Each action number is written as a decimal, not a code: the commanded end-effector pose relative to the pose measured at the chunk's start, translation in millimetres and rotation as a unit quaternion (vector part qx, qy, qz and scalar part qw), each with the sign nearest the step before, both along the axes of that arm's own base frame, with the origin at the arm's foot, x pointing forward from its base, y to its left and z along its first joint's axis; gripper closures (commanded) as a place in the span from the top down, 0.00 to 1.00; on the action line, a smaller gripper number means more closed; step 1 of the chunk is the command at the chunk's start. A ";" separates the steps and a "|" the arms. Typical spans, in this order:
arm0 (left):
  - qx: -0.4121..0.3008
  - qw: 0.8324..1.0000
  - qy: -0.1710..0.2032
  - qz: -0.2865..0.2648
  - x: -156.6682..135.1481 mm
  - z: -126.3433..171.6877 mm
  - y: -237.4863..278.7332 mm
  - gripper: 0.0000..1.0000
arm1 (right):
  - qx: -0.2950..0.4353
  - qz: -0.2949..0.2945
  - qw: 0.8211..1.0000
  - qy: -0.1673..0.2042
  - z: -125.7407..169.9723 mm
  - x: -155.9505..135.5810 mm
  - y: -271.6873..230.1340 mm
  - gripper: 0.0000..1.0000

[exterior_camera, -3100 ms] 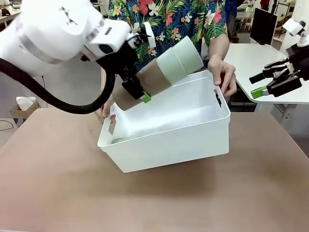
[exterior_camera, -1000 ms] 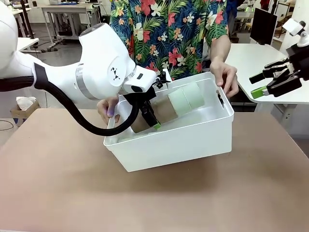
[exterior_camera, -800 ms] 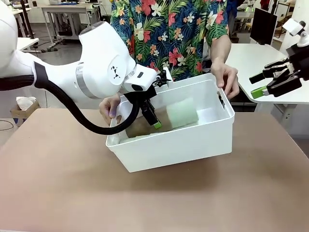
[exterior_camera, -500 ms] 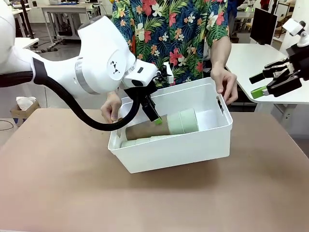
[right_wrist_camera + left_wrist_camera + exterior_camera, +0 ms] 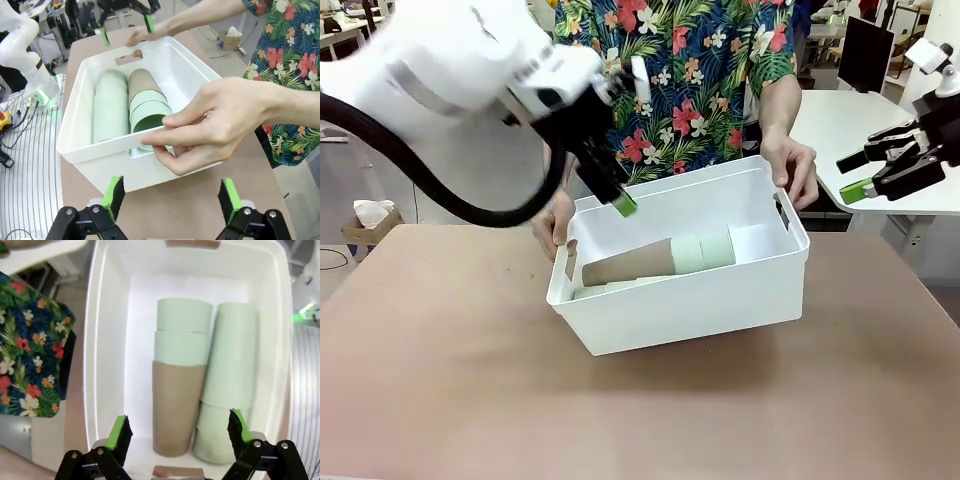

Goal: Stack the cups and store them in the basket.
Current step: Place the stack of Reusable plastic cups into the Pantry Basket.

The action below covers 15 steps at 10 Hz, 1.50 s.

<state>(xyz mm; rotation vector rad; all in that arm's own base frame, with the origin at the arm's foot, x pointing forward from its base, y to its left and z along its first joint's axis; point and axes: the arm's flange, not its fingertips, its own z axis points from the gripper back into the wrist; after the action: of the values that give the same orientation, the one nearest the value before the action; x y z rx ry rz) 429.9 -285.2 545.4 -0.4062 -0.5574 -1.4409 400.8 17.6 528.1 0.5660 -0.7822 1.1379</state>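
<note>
A dark flat monitor (image 5: 866,52) stands on the white side table (image 5: 860,150), beyond the brown matte tabletop (image 5: 450,380).

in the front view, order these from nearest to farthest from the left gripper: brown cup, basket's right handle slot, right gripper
1. Brown cup, lying in the basket just below the left gripper.
2. Right handle slot, on the basket's right end wall.
3. Right gripper, far right, off the table.

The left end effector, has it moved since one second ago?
Yes. The left end effector has risen out of the basket and now sits open above its rim, leaving the cups lying inside.
</note>
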 end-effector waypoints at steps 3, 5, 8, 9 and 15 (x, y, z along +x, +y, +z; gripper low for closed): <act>-0.105 0.994 0.021 -0.034 -20.0 30.0 122.6 1.00 | 0.004 -0.004 1.000 0.005 2.0 0.6 1.0 1.00; -0.171 0.984 0.018 -0.048 -30.7 34.7 190.0 1.00 | 0.004 -0.004 1.000 0.005 2.0 0.6 1.0 1.00; -0.212 0.977 -0.001 -0.031 -42.4 18.9 270.9 1.00 | 0.004 -0.004 1.000 0.005 2.0 0.6 1.0 1.00; -0.213 0.977 -0.006 -0.021 -43.7 10.8 287.7 1.00 | 0.004 -0.004 1.000 0.005 2.0 0.6 1.0 1.00; -0.207 0.978 -0.006 -0.015 -45.2 6.1 307.5 1.00 | 0.004 -0.004 1.000 0.005 2.0 0.6 1.0 1.00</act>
<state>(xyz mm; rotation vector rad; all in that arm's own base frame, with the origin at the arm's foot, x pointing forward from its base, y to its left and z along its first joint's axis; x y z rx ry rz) 383.7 22.3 549.3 -0.7398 -0.8746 -1.3564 401.0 17.7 527.9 0.5657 -0.7805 1.1380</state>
